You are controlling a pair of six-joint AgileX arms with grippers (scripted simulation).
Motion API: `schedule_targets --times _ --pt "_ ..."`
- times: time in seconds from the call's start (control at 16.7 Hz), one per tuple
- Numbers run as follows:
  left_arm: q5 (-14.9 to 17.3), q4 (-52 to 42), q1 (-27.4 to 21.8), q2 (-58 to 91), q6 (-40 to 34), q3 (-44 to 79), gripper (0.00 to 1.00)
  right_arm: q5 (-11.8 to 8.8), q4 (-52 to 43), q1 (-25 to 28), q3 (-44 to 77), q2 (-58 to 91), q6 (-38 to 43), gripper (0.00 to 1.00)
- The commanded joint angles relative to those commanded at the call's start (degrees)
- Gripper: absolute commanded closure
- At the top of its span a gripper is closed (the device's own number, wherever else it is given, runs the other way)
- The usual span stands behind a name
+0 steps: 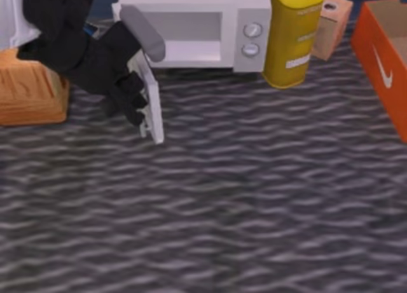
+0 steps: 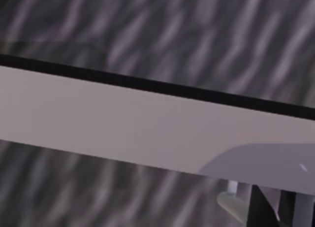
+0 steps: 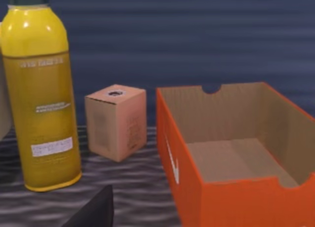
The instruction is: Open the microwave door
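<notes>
The microwave [image 1: 210, 29] sits at the far edge of the counter [image 1: 254, 204], a little left of centre in the top view, its two round silver knobs [image 1: 252, 30] on the right of its front. The microwave door [image 1: 152, 105] stands swung wide open — hinged at the oven's left side, it juts out toward the near side of the counter, seen almost edge-on as a narrow white strip, and the pale cavity behind it is exposed. A grey rounded handle-like piece [image 1: 145, 32] lies across the door's upper end.

The left claw [image 1: 135, 101] is at the door, pressed against its left face about midway along the panel; whether its fingers are parted or closed on the edge I cannot tell, as the dark arm covers them. The left wrist view shows mostly the door [image 2: 123, 121] as a broad pale band with a dark edge, over the grey rippled counter.

The right claw does not appear in the top view (only a dark corner shows at the bottom of its own wrist view).

Just right of the microwave stands a tall yellow spray can [image 1: 292, 39], then a small tan carton [image 1: 332, 26] and an open orange shoebox [image 1: 385, 61]. An orange-brown wooden block [image 1: 28, 93] lies at the far left.
</notes>
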Motion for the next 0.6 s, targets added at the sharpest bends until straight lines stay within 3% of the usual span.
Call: schedule_targets --times 0.6 --pt "0.4 -0.3 0.3 -0.1 0.8 -0.1 1.0 0.0 0.0 0.0 0.0 0.0 0.0 0.0"
